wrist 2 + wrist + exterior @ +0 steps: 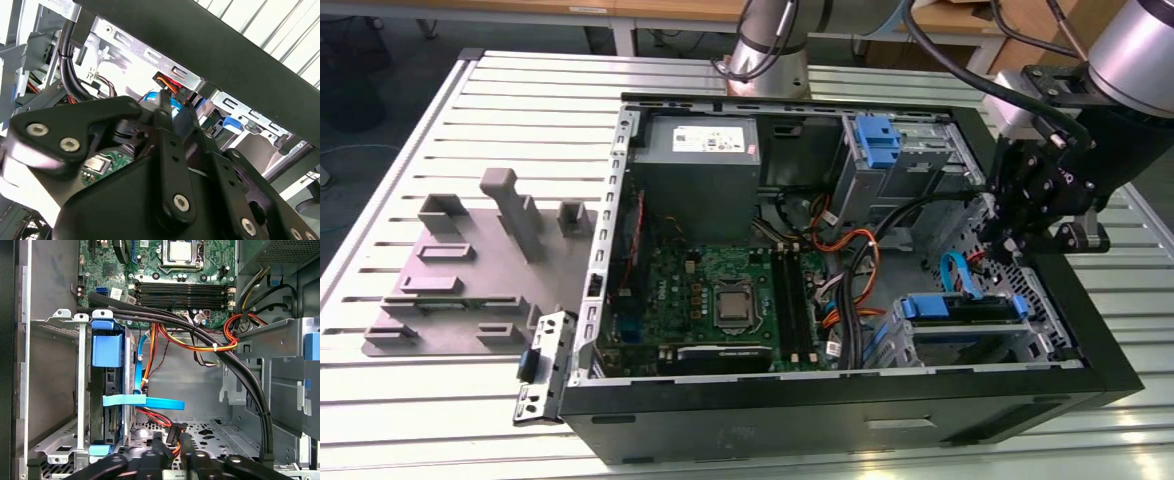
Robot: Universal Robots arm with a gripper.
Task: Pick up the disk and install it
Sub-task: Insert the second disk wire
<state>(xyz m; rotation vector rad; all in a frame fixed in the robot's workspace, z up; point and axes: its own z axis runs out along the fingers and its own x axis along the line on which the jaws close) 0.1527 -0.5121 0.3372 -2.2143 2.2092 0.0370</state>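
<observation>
While the disk (963, 308) stands on edge in its blue carrier inside the metal drive cage (80, 390), at about 4 o'clock within the open computer case (854, 425) in the exterior view, the arm's gripper (172, 442) hangs just above it, toward 12 o'clock of the cage. Its fingers (167, 145) are drawn narrow, with a slim gap between them, and appear to hold nothing. The black connector seen between them looks to lie farther off on the case floor.

By the look of it, the drive is seated in the cage and the work is at close quarters. Doing it well means meeting the carrier squarely on its blue frame, never on the exposed board edge. It also means keeping clear of the blue data cable (150, 402) looped beside the cage and the black cable bundle (240, 370) crossing nearby, either of which could snag.

A second blue carrier (874, 140) sits at 1 o'clock in the case. The grey power supply (700, 145) is at 11 o'clock and the motherboard (720, 290) toward 7. The case lies on a slotted aluminium table (454, 400), with a grey fixture plate (454, 280) at 9 o'clock of it.
</observation>
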